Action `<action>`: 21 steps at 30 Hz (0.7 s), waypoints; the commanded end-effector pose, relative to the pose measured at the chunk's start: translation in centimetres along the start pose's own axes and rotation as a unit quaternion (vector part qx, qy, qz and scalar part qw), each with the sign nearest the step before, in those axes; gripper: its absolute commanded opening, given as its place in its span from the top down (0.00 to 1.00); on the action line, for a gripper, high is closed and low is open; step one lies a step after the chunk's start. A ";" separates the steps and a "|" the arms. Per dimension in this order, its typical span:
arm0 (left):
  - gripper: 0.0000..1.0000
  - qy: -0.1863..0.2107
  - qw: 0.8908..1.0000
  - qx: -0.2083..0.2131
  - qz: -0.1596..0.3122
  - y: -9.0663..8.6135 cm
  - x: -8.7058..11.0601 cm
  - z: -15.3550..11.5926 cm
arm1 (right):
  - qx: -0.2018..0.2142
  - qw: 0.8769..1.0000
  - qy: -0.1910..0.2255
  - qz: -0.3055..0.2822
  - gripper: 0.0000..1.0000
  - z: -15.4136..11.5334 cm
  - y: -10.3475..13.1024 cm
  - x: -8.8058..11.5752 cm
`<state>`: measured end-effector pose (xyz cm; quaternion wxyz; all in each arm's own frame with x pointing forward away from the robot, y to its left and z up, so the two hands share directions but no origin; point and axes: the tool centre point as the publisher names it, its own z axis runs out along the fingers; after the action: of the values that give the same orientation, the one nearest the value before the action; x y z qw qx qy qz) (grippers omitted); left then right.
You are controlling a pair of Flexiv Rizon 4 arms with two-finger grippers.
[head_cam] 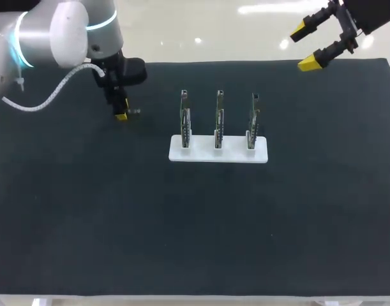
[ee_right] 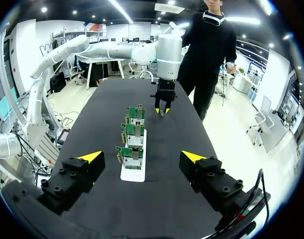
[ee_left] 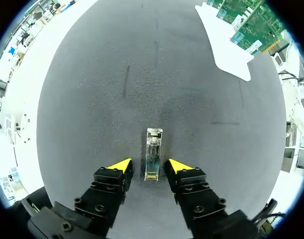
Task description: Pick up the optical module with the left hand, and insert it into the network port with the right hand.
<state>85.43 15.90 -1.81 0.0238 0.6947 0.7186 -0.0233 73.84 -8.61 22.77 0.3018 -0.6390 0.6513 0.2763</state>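
While the optical module [ee_left: 153, 153] lies flat on the black mat [ee_left: 92, 99], a slim rectangular piece with a silvery metallic body running straight out along the fingers, the left gripper [ee_left: 150, 168] straddles it, its 2 yellow tips parted with a gap on each side, gripping nothing. The right gripper [head_cam: 305, 46] hangs wide open and empty above the far right corner, well apart from the white base [head_cam: 258, 155] holding 3 upright green boards [head_cam: 219, 121].

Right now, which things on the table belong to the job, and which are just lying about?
Job: module; boards with ports; white stand; left gripper; right gripper.
Lying about: only the black mat.
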 end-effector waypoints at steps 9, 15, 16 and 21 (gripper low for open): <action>0.67 0.000 1.000 -0.014 0.006 -0.9 0.4 0.4 | 0.000 1.000 -0.001 0.000 0.00 0.0 0.0 0.0; 1.00 -0.008 1.000 -0.011 0.008 -0.8 0.6 -0.1 | 0.000 1.000 -0.001 0.000 0.00 0.0 0.0 0.0; 1.00 -0.012 1.000 -0.009 0.008 -0.8 0.5 -0.5 | 0.000 1.000 -0.001 0.000 0.00 0.0 0.0 0.0; 1.00 -0.050 0.999 0.004 0.011 -0.9 0.1 -3.4 | 0.000 1.000 -0.001 0.000 0.00 0.0 0.0 0.0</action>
<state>84.76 15.42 -0.01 0.0494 0.6986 0.7121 -0.0501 73.84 -8.61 22.77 0.3018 -0.6390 0.6513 0.2764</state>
